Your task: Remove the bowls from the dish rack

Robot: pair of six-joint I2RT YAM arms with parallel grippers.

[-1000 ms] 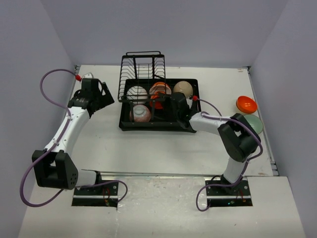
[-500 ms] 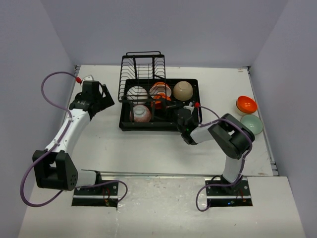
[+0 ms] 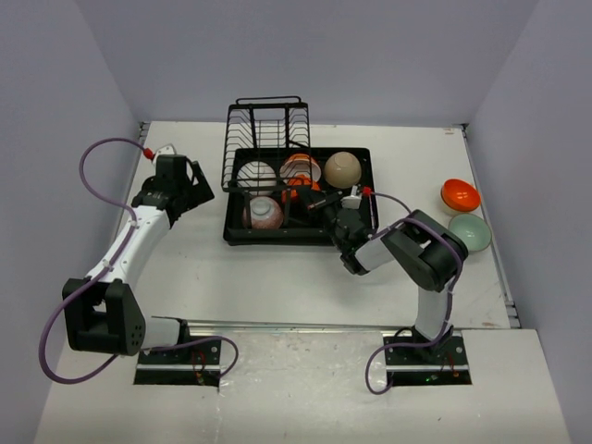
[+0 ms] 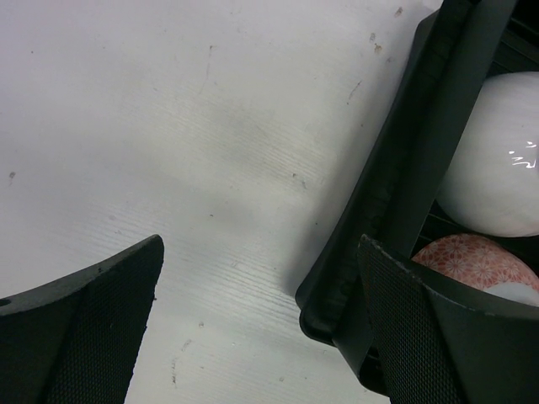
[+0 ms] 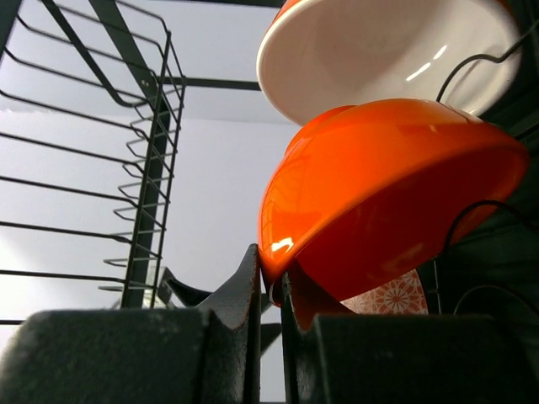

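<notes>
Compared with one second earlier, the right arm's elbow had folded in toward the dish rack (image 3: 277, 237), uncovering the green bowl (image 3: 470, 232) on the table (image 3: 277, 277). The right gripper (image 5: 271, 271) was clenched on the rim of an orange bowl (image 5: 379, 194) inside the rack. The left gripper (image 4: 257, 332) had stayed released, just beside the rack's 9 o'clock wall. The white bowl (image 3: 257, 174), pink patterned bowl (image 3: 263, 213) and beige bowl (image 3: 342, 169) remained in the rack. A second orange bowl (image 3: 460, 194) lay with the green bowl at 3 o'clock, near the table edge. Open tabletop extended from the rack's 6 o'clock wall toward the arm bases.
</notes>
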